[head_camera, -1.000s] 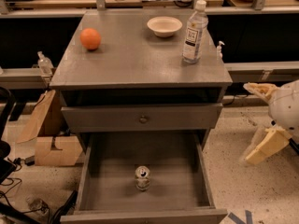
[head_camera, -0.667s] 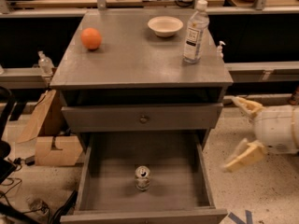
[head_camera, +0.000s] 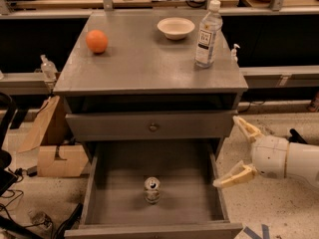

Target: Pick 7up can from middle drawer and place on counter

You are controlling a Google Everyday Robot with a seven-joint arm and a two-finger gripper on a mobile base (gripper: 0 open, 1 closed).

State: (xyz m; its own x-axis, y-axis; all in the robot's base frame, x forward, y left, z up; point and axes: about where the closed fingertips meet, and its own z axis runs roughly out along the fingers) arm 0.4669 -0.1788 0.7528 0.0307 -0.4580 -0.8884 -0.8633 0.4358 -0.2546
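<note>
Camera view: looks like the reach stage. Swing the gripper, spread wide and empty just right of the middle drawer, up over the side wall. Then lower straight onto the 7up can, upright and alone near the drawer's front. Close around the body, below the rim. Later, set down on the counter away from the bottle, the seemingly empty bowl and the orange.

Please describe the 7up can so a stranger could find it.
Find the pulled-out middle drawer below the counter. The 7up can stands alone on its floor, left of the open gripper outside. It is short and silver-topped, unlike the tall bottle above.
</note>
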